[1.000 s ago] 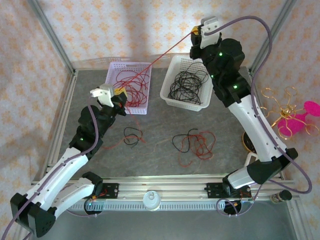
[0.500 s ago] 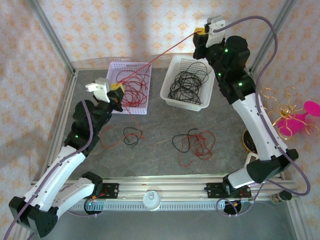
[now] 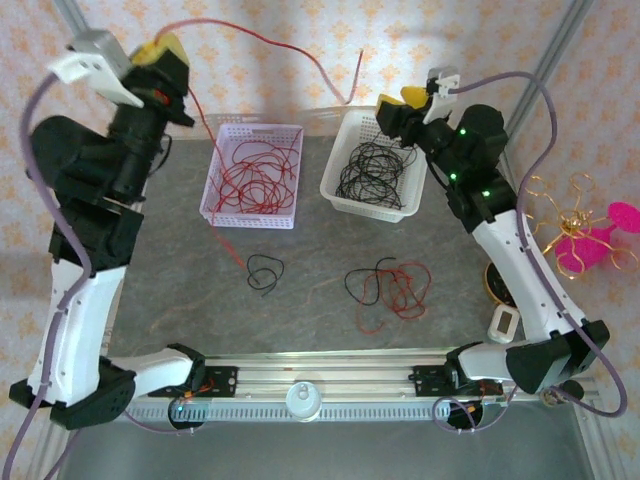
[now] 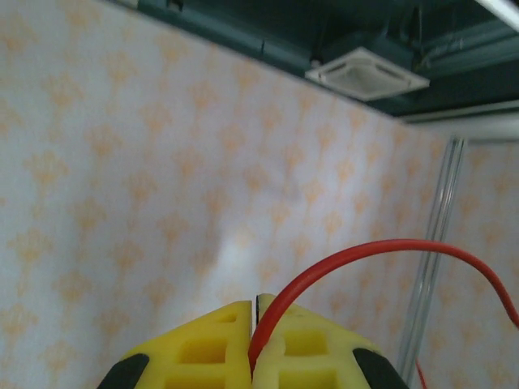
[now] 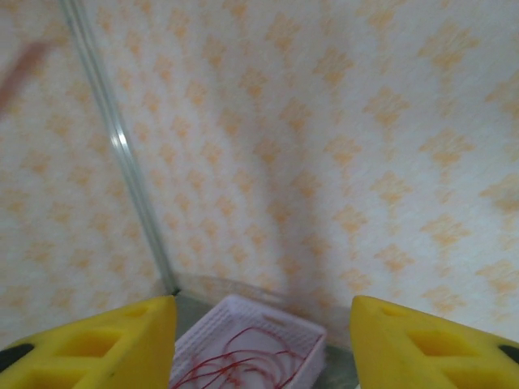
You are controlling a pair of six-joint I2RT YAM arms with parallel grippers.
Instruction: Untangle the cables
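Red wire [image 4: 365,245] clamped tight in the left tool [image 3: 160,55], high and left of the lilac basket [image 3: 250,224]; its long axis arcs rightward over that basket, free end in the air just short of the right tool [image 3: 405,100], which stands open and empty; the other part hangs past the basket's left edge to the grey counter [image 3: 320,250]; basket likely the drop target; mixed red-black tangle [image 3: 392,290] near-right of the basket; patterned walls behind.
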